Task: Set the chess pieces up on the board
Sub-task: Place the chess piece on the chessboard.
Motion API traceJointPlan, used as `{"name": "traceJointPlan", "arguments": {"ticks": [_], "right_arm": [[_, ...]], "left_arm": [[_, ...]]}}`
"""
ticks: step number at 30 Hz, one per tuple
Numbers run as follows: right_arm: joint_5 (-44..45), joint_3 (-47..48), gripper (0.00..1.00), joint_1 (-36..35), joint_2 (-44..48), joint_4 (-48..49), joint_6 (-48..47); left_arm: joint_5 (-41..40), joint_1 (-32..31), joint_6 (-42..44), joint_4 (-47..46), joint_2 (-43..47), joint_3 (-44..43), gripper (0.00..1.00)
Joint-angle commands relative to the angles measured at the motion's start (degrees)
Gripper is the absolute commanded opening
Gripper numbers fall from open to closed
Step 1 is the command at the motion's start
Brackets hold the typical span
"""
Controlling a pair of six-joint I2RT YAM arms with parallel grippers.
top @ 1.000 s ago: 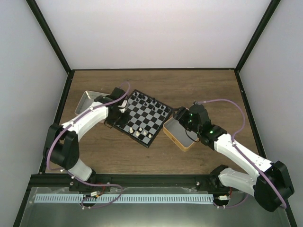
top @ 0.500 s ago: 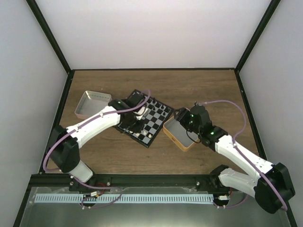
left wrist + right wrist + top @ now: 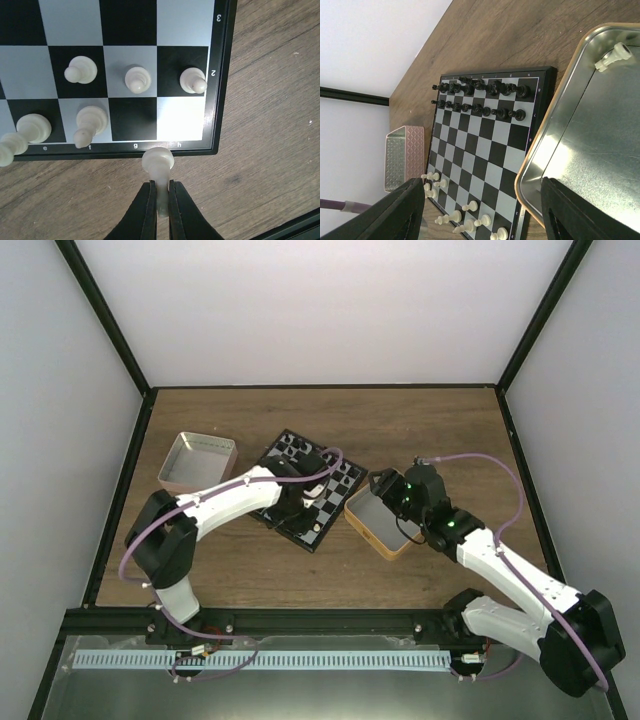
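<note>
Left wrist view: the left gripper has its jaws pressed on the upper part of a small cream-white chess piece, whose round base juts ahead of the jaws over the rim of the black-and-grey checkered board. Two bare back-row squares lie just beyond. Let go here, the piece would likely roll off onto the brown wooden table. Pushed too far ahead, it could topple the cream-white pawns beyond the jaws. The right gripper hangs with jaws spread, a silver gold-rimmed tin mostly to their right holding another cream piece.
</note>
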State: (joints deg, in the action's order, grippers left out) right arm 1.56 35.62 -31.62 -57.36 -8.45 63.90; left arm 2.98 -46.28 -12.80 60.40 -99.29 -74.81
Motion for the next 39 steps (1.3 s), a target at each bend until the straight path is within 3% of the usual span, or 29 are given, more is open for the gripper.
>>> {"name": "traceJointPlan", "arguments": {"ticks": [1,19,30,36,39], "right_arm": [[1.4,-0.5,0.65,0.4,1.2,-0.6,-0.3],[1.4,-0.8,0.65,0.6,1.5,-0.9,-0.4],[1.2,-0.8,0.65,0.7,1.4,-0.7,-0.2],[0.9,-1.0,0.65,0.7,1.2,-0.5,-0.2],[1.4,-1.1,0.65,0.7,1.4,-0.6,-1.0]], "left_arm": [[-1.6,-0.8,0.3,1.1,-1.8,-1.9,0.06],[-5.8,-0.8,2.0,-0.4,-8.0,-3.6,0.07],[-5.7,-0.6,2.2,-0.7,-8.7,-3.7,0.23],[-3.5,-0.6,2.3,-1.7,-7.3,-4.3,0.26],[-4.0,-0.5,2.2,-1.5,-6.1,-4.1,0.33]]}}
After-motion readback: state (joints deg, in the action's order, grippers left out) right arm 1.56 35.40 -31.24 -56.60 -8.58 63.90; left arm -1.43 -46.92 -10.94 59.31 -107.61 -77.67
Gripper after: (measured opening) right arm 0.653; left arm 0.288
